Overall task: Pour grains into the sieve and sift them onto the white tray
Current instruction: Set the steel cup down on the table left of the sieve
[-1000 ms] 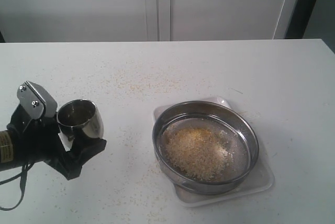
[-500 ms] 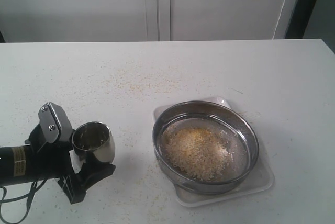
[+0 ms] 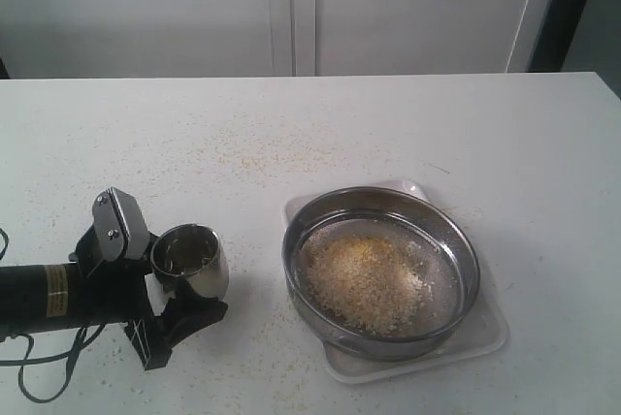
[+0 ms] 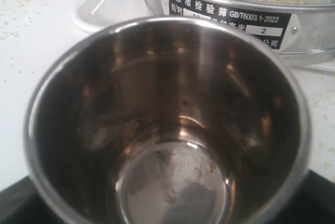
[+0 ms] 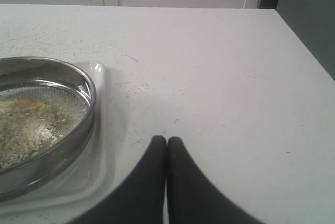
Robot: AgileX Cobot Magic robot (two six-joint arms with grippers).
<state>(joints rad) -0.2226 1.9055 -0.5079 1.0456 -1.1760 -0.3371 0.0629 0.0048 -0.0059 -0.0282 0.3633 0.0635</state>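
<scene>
Left gripper [image 3: 160,281] pinched the small steel cup [image 3: 191,260] between its jaws, down at the table [image 3: 388,124]; I could not tell whether the cup touched it. Cup stood left of the sieve [image 3: 296,274], apart from it, roughly upright. Its inside looked bare except for a few specks. Right gripper [image 5: 166,148] had fingers pressed together, holding nothing, near the white tray [image 3: 488,331]. Sieve sat on the white tray, covering most of it. Grains [image 3: 364,281] lay heaped on the mesh, pale with a yellow patch. Crumbs [image 3: 262,158] were scattered over the table.
</scene>
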